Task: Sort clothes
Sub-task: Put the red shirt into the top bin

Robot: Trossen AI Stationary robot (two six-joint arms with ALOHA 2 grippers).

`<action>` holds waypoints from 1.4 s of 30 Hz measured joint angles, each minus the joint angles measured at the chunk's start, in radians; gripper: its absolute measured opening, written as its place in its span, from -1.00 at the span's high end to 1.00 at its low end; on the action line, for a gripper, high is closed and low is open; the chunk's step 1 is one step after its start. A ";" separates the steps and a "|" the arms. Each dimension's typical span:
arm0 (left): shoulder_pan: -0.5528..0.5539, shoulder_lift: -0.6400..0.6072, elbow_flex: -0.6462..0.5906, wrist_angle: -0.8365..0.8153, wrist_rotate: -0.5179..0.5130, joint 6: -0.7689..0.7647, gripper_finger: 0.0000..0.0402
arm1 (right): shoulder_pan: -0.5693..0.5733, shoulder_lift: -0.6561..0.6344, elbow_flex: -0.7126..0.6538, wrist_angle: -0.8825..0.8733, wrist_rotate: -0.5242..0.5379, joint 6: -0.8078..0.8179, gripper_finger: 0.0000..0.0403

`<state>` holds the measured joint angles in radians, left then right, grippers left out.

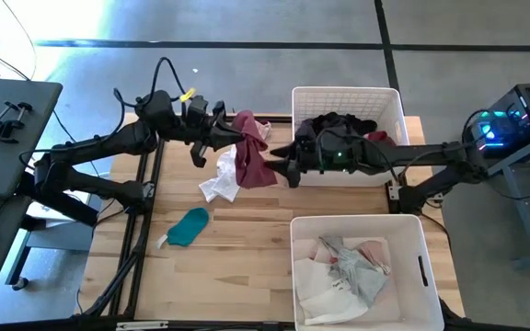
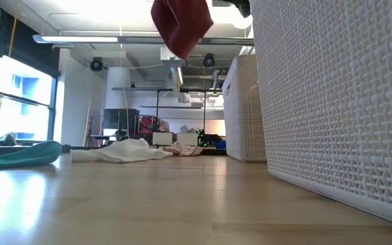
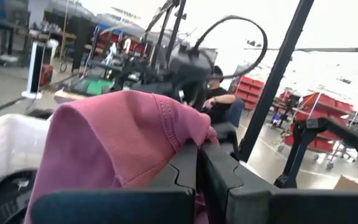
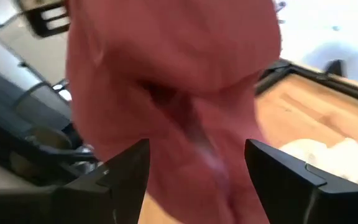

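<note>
Left pincer (image 1: pixel 225 130) clamped on maroon garment (image 1: pixel 250 156)

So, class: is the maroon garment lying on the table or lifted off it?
Lifted. The maroon garment hangs above the table from the shut left gripper; the open right gripper flanks it.

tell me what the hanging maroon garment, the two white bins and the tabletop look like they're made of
Maroon garment: soft woven or knit fabric, matte; it drapes in folds and shows a stitched seam in the left wrist view. White bins, far and near: probably moulded plastic with a basket-weave pattern, slightly glossy. Tabletop: light wood planks, visible grain and seams, smooth low sheen.
</note>
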<state>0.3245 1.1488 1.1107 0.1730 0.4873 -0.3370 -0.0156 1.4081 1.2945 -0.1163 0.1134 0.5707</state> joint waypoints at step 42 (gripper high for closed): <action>0.080 0.003 0.000 -0.075 -0.178 0.001 0.40 | 0.005 -0.181 0.000 -0.080 0.637 -0.147 0.98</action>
<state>0.4050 1.1522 1.1104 0.0977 0.3096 -0.3355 -0.0110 1.2275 1.2945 -0.1962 0.7501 0.4241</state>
